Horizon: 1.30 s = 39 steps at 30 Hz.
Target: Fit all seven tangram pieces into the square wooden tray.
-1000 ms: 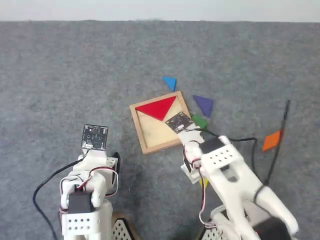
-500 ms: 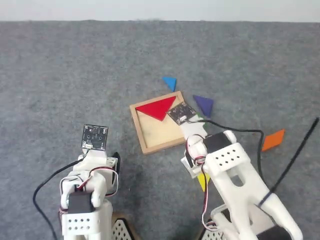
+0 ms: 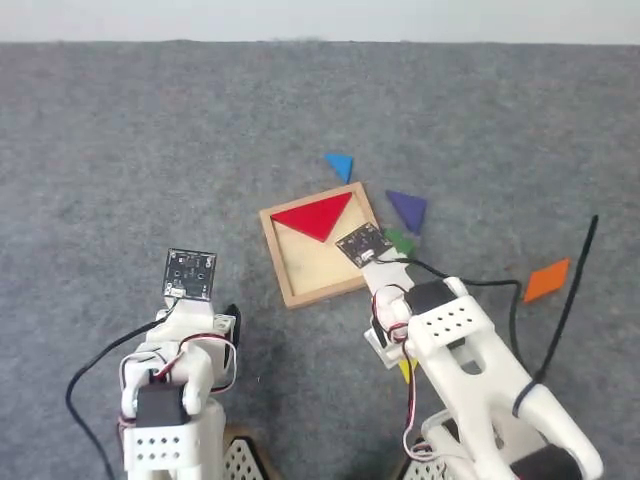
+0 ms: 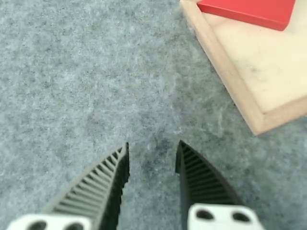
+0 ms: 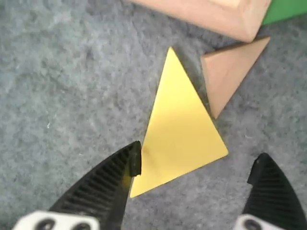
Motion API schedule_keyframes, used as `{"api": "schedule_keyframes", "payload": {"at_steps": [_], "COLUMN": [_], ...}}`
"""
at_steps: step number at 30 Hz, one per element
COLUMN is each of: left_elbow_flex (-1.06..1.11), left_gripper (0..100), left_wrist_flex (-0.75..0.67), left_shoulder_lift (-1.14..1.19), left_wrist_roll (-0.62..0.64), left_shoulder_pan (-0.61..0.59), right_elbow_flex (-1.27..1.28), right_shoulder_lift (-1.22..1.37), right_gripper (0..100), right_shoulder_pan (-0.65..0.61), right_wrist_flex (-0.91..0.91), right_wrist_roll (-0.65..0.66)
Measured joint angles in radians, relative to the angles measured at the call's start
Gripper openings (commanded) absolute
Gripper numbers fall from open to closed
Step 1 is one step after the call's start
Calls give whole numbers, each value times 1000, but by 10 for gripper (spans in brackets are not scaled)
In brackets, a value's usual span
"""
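Item 1: my right end effector (image 5: pixel 198 160), jaws spread wide, empty, straddling the yellow triangle (image 5: pixel 180 129), which lies flat on the worktop (image 3: pixel 150 130) just outside the tray (image 5: pixel 201 12). The spread looks meant for a pinch across its edges.
Item 2: wood-coloured triangle (image 5: pixel 225 72), close against the yellow one.
Item 3: my left end effector (image 4: pixel 152 148), partly open, empty, over bare worktop beside the tray, apparently out of the way.
Item 4: red triangle (image 3: pixel 315 216), seated against the tray's far rim.
Items 5–8: blue triangle (image 3: pixel 340 166), purple triangle (image 3: pixel 408 209), green piece (image 3: pixel 400 241) and orange piece (image 3: pixel 546 280), loose outside.
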Motion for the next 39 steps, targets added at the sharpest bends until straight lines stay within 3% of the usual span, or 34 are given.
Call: {"api": "schedule_keyframes", "payload": {"at_steps": [15, 24, 29, 39], "left_elbow_flex": [0, 0, 0, 0], "left_gripper": [153, 153, 153, 153], "left_wrist_flex": [0, 0, 0, 0], "left_shoulder_lift": [0, 0, 0, 0], "left_wrist_roll": [0, 0, 0, 0], "left_shoulder_pan": [0, 0, 0, 0], "right_elbow_flex": [-2, -61, -61, -69], "right_shoulder_lift": [178, 285, 287, 288], "right_gripper": [340, 338, 268, 266], "right_shoulder_pan": [-52, -18, -17, -17], "right_wrist_flex": [-54, -74, -74, -74], "right_wrist_roll": [0, -77, -83, -83]}}
